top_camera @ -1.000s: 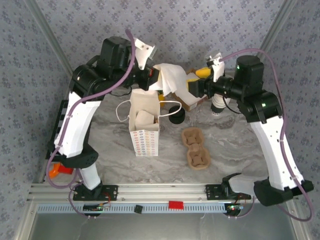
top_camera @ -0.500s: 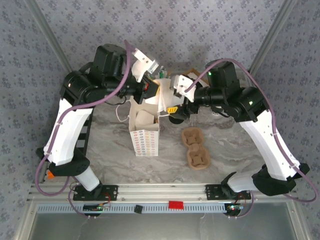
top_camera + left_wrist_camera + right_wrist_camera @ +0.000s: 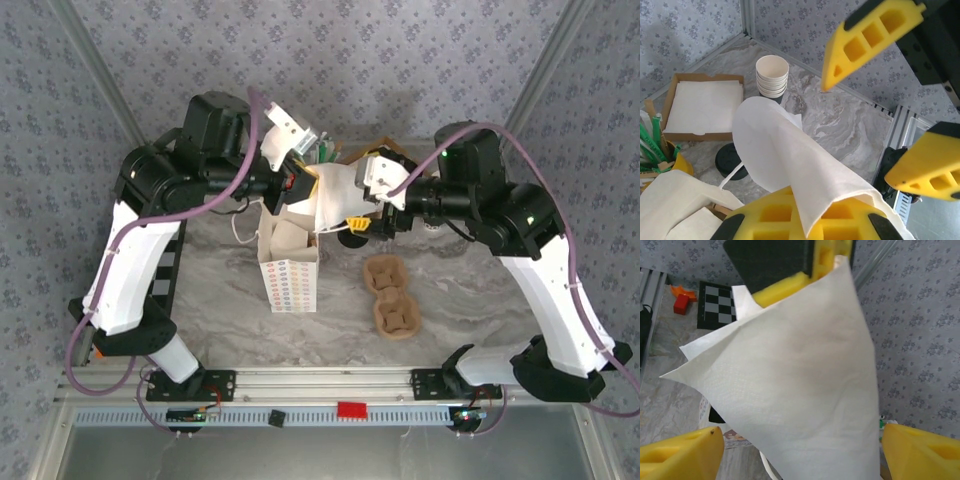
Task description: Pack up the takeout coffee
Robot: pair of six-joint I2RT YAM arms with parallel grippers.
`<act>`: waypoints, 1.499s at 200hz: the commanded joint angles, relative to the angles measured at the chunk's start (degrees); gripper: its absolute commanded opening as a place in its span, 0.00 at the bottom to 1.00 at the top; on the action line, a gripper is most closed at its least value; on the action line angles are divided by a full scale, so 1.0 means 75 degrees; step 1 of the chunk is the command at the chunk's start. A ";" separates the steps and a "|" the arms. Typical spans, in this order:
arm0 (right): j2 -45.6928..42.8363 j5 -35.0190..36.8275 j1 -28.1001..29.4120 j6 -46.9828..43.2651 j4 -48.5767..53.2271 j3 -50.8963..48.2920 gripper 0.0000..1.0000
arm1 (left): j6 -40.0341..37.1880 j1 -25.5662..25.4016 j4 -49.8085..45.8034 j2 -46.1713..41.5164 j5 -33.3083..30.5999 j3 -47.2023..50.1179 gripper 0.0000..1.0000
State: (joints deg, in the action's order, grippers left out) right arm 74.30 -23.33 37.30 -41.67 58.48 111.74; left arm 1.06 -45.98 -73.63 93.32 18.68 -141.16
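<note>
While left fingers (image 3: 835, 234) pinch the white napkin (image 3: 335, 192), seemingly above the paper bag (image 3: 290, 272), right fingers (image 3: 682, 452) gape wide around it.

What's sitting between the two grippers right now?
A white napkin: the shut left gripper pinches one end, and the sheet hangs between the fingers of the open right gripper, not yet clamped. Clearest in the right wrist view.

Bright, even, diffuse light; soft shadows on the table (image 3: 450, 300); right claw (image 3: 800, 455) slightly out of focus.
</note>
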 commanded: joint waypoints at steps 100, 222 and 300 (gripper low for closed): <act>0.1001 -0.1027 -0.0087 -0.0194 -0.0026 0.0749 0.26 | -0.0313 -0.0359 -0.0028 -0.0196 -0.0454 -0.0022 0.00; 0.0365 0.3768 0.0644 0.4110 -0.1595 0.0702 0.00 | 0.1058 -0.0165 0.1145 -0.1937 -0.3956 0.1513 0.63; 0.1618 0.7243 0.2455 0.8280 -0.1013 0.2035 0.00 | 0.4352 0.0897 0.0772 -0.3908 -0.4293 0.5237 0.66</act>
State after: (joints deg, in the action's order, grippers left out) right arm 83.92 20.93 54.17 5.30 48.34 125.05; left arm 24.23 -40.60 -67.53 65.08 -15.81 -108.57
